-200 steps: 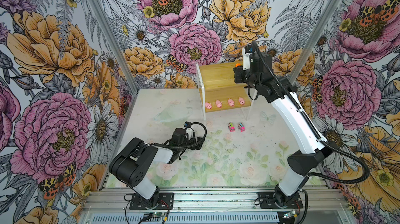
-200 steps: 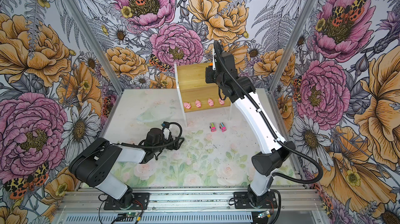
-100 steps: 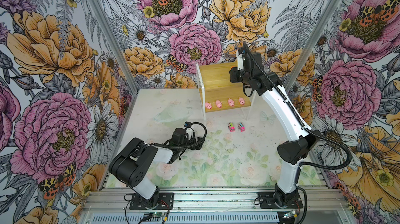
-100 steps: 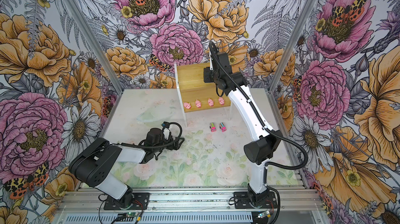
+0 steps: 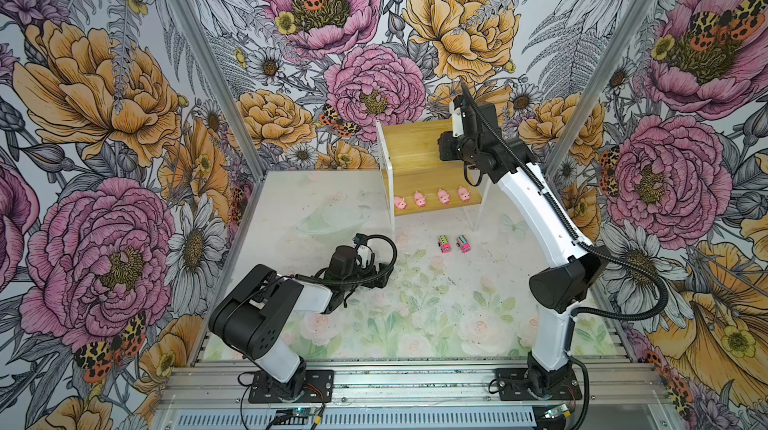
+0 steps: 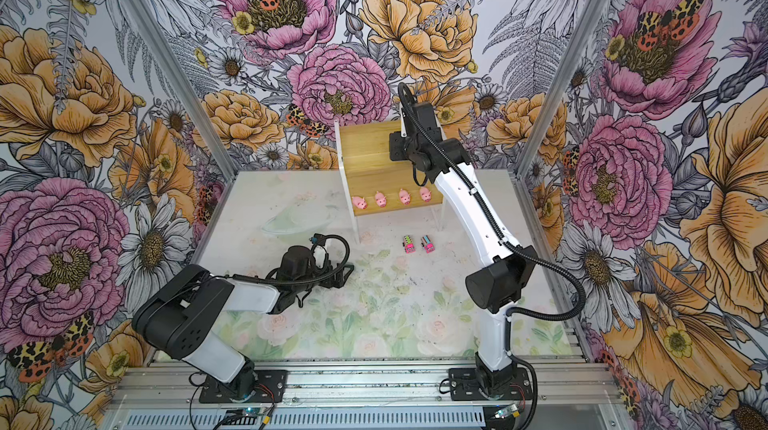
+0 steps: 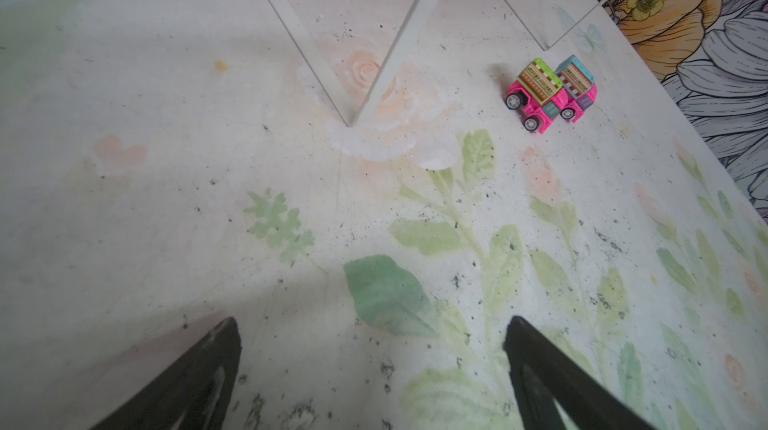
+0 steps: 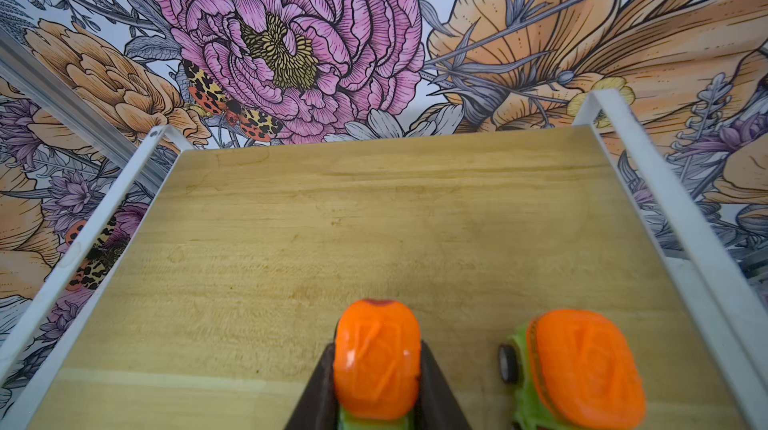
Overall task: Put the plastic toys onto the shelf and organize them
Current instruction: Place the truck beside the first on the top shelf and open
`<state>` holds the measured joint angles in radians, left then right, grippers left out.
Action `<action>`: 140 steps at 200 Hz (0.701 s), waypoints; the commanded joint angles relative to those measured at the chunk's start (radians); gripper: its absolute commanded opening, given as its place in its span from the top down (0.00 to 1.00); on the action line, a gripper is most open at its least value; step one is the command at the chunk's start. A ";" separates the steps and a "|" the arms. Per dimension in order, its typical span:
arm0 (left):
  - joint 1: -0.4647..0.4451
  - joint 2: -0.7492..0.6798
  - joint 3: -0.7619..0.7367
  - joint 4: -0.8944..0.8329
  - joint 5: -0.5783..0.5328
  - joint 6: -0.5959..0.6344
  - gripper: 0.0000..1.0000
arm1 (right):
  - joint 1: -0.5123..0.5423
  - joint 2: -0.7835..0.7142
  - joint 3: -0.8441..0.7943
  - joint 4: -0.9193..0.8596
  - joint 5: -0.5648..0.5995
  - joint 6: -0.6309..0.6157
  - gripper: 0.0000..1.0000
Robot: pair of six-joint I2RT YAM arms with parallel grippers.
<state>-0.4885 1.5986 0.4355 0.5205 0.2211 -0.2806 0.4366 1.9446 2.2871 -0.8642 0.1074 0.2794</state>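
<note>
Left of centre in a top view, the black left gripper (image 5: 380, 277) is held apart, empty. Above centre, over the bamboo two-tier shelf (image 5: 411, 145), a green, orange-topped plastic truck (image 8: 376, 365) is clamped by the right gripper (image 8: 376, 347).

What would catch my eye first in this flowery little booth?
Probably the row of four pink pigs on the lower board of the wooden shelf at the back. The right gripper is shut on a green truck with an orange top at the upper board, beside a matching truck. Two pink trucks stand on the table in front.
</note>
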 commanded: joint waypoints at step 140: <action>0.004 -0.001 0.019 -0.003 0.021 0.006 0.01 | -0.006 -0.077 -0.048 -0.001 -0.006 -0.016 0.39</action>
<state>-0.4885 1.5986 0.4355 0.5201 0.2214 -0.2806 0.4305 1.9362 2.2444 -0.8642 0.0998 0.2775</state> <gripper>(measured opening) 0.988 0.603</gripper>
